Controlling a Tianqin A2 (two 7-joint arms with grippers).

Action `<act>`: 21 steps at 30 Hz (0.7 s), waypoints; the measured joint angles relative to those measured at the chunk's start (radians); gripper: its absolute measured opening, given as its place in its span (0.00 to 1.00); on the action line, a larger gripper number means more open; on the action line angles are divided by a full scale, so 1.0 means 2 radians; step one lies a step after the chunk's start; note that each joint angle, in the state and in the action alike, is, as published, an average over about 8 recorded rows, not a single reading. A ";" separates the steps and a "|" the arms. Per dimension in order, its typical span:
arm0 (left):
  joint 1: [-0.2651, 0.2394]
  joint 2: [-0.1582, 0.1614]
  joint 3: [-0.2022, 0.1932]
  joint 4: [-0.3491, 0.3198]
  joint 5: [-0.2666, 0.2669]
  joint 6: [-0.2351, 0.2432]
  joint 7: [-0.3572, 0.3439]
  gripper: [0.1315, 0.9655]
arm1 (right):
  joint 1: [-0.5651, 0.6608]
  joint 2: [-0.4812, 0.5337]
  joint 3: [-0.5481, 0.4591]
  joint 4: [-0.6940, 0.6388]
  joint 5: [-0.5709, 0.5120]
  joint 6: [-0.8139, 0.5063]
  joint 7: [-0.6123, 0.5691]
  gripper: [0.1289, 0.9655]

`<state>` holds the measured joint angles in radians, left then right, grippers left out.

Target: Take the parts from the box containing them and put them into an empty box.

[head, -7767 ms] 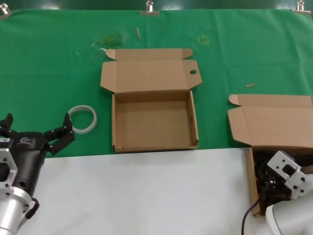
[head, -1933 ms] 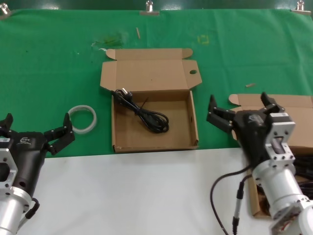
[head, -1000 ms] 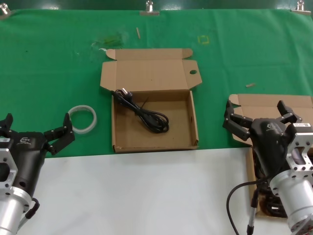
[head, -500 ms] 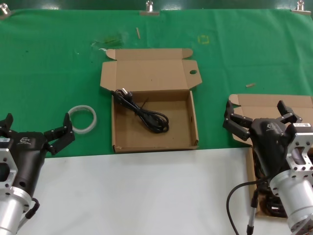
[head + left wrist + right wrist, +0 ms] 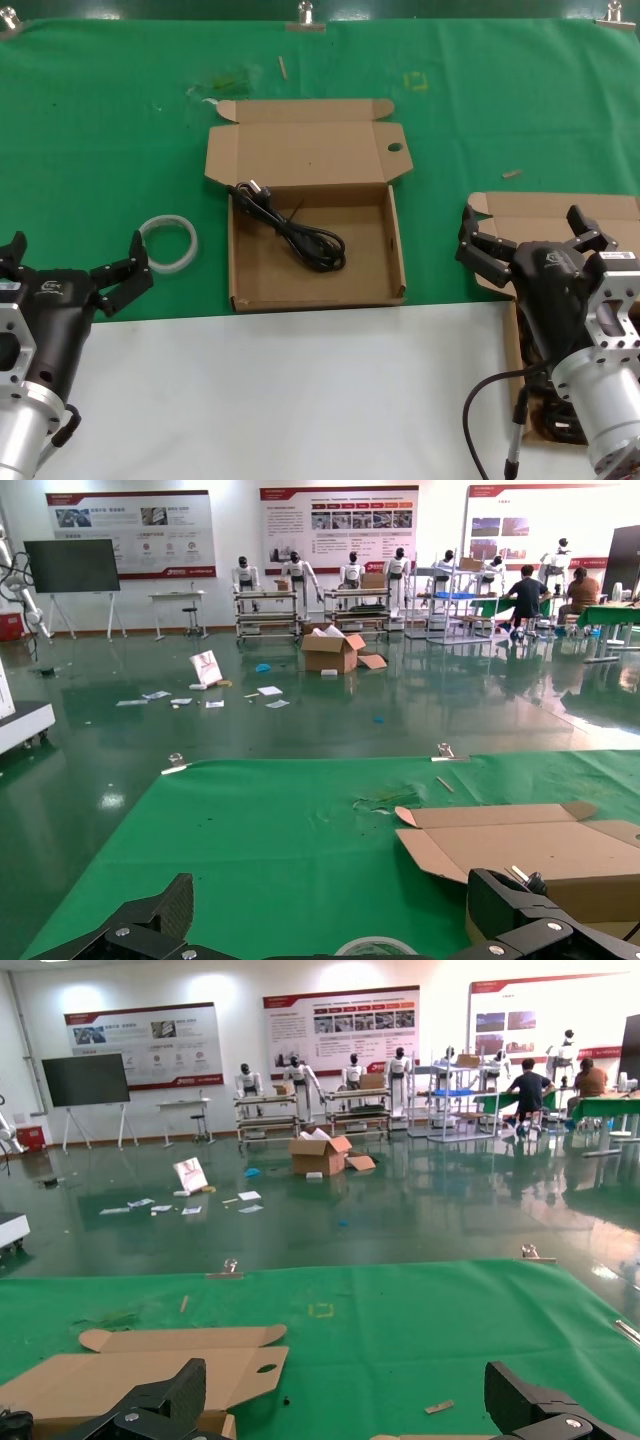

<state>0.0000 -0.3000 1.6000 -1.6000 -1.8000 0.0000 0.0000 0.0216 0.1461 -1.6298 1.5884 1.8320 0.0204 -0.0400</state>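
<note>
A black power cord (image 5: 297, 230) lies loosely coiled in the middle box (image 5: 394, 260), whose lid flap has a round hole (image 5: 395, 148). That flap also shows in the right wrist view (image 5: 255, 1365). The box at the right (image 5: 560, 215) is mostly hidden behind my right arm; dark cords (image 5: 548, 418) show in it beside the arm. My right gripper (image 5: 530, 240) is open and empty, raised over that box's lid. My left gripper (image 5: 75, 262) is open and empty at the near left, beside the white ring (image 5: 168, 243).
A green cloth (image 5: 120, 150) covers the far part of the table, a white surface (image 5: 300, 390) the near part. Small scraps (image 5: 512, 173) lie on the cloth. Clips (image 5: 305, 14) hold the cloth at the far edge. The lid of the middle box shows in the left wrist view (image 5: 520, 840).
A cord now lies in the middle box, which was empty at first. My right gripper rose from the right box, opened and has held still since. The left arm has not moved.
</note>
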 joint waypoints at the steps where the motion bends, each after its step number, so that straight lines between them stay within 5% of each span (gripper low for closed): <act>1: 0.000 0.000 0.000 0.000 0.000 0.000 0.000 1.00 | 0.000 0.000 0.000 0.000 0.000 0.000 0.000 1.00; 21: 0.000 0.000 0.000 0.000 0.000 0.000 0.000 1.00 | 0.000 0.000 0.000 0.000 0.000 0.000 0.000 1.00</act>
<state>0.0000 -0.3000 1.6000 -1.6000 -1.8000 0.0000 0.0000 0.0216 0.1461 -1.6298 1.5884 1.8320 0.0204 -0.0401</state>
